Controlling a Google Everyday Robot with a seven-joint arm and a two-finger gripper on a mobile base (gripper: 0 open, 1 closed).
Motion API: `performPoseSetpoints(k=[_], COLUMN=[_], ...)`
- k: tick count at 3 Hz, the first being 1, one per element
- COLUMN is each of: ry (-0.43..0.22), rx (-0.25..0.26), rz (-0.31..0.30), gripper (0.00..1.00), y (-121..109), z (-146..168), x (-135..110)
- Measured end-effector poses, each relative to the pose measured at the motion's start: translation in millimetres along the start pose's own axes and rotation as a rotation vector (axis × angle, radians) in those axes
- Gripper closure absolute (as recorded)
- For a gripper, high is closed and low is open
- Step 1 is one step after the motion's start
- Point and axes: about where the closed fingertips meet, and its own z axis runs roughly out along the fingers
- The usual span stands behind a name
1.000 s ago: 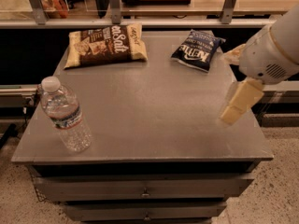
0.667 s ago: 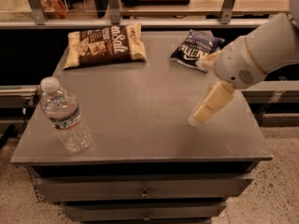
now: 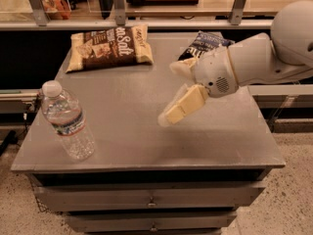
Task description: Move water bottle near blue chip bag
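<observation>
The water bottle (image 3: 66, 122) is clear with a white cap and a multicoloured label. It stands upright at the front left of the grey table (image 3: 132, 141). The blue chip bag (image 3: 204, 43) lies at the back right, partly hidden behind my arm. My gripper (image 3: 171, 94) hangs over the middle of the table, right of centre, with its cream fingers (image 3: 183, 105) pointing down and left. It is open and empty, well right of the bottle and in front of the blue bag.
A larger tan and brown "Sea Salt" bag (image 3: 109, 46) lies at the back left of the table. A shelf rail with metal posts (image 3: 117, 4) runs behind the table. Drawers (image 3: 151, 199) sit below the table's front edge.
My gripper and arm have swung left, from over the table's right edge to over its middle. The bottle and both bags have not moved.
</observation>
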Motion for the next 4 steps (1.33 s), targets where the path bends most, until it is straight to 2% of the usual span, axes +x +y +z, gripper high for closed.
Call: performPoseSetpoints(k=[1, 2, 4], ry=[-0.119, -0.208, -0.325], rx=[-0.032, -0.046, -0.079], rz=[-0.026, -0.060, -0.125], gripper=[0.00, 0.00, 0.00], y=[19.7, 43.1, 77.6], z=[31.2, 65.3, 114.8], x=[-19.6, -31.6, -66.6])
